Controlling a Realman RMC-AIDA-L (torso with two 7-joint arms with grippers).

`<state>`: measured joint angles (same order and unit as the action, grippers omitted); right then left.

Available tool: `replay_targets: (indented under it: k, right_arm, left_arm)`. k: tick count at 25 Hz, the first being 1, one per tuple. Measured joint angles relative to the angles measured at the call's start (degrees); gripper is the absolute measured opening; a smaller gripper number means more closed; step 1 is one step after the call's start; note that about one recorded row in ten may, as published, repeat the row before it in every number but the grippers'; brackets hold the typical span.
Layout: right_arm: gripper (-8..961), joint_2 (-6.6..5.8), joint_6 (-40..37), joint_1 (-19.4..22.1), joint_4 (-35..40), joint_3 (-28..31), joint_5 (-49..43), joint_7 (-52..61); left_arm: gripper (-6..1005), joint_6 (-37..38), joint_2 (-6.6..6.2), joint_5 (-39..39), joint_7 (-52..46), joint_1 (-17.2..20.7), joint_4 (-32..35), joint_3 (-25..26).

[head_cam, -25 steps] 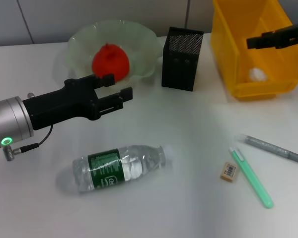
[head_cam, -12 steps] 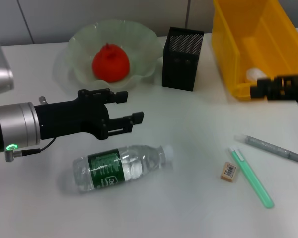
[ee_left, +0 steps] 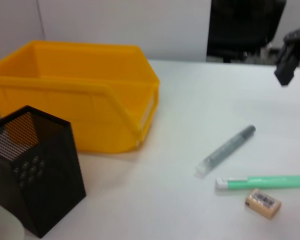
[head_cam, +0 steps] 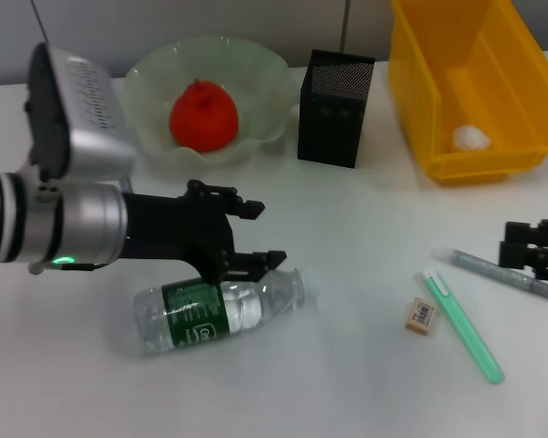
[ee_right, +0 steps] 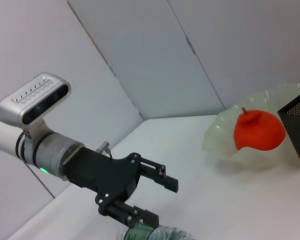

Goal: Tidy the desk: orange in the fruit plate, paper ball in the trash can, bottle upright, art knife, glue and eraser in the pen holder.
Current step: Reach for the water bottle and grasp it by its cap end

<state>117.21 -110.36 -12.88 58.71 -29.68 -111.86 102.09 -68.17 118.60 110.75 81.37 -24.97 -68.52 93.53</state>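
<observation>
On the desk (head_cam: 347,392) the yellow trash can (head_cam: 429,100) already holds the paper ball (head_cam: 469,138), and the fruit plate (head_cam: 265,82) holds the orange (head_cam: 203,116). The bottle (head_cam: 219,310) lies on its side, cap toward the eraser (head_cam: 421,315). The left gripper (head_cam: 258,235), fingers spread, hangs just over its neck end; closing there could roll the round plastic away. The right gripper (head_cam: 516,246) sits low by the grey pen (head_cam: 507,274), spread.

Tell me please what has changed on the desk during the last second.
The left tool came down from beside the fruit plate to the bottle, open, one finger over it. The right tool left the trash can and dropped low by the grey pen. Nothing was gripped or released. The bottle lies flat as before; orange, paper ball, eraser stayed.
</observation>
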Motion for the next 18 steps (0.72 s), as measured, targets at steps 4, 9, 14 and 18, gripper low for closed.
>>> replay_targets:
  k: [4,9,14,18]
  right_arm:
    - [513,-0.44,-0.61,0.85,-1.28,1.25,-0.21,-1.22]
    - [512,-1.41,0.33,1.9,-3.85,2.53,-0.43,-3.26]
    - [512,-3.34,1.86,2.06,-8.78,4.24,-0.51,-5.81]
    - [511,-4.55,3.43,1.76,-12.27,4.28,-0.82,-7.88]
  left_arm:
    - [621,1.66,0.04,4.27,-3.79,-0.79,-1.97,-2.95]
    - [619,3.05,0.14,10.16,-11.96,-1.55,-6.07,-7.82]
    - [618,3.17,0.18,15.37,-19.55,-1.72,-10.85,-12.89]
    - [617,3.19,0.23,17.17,-24.05,-2.39,-13.29,-15.98]
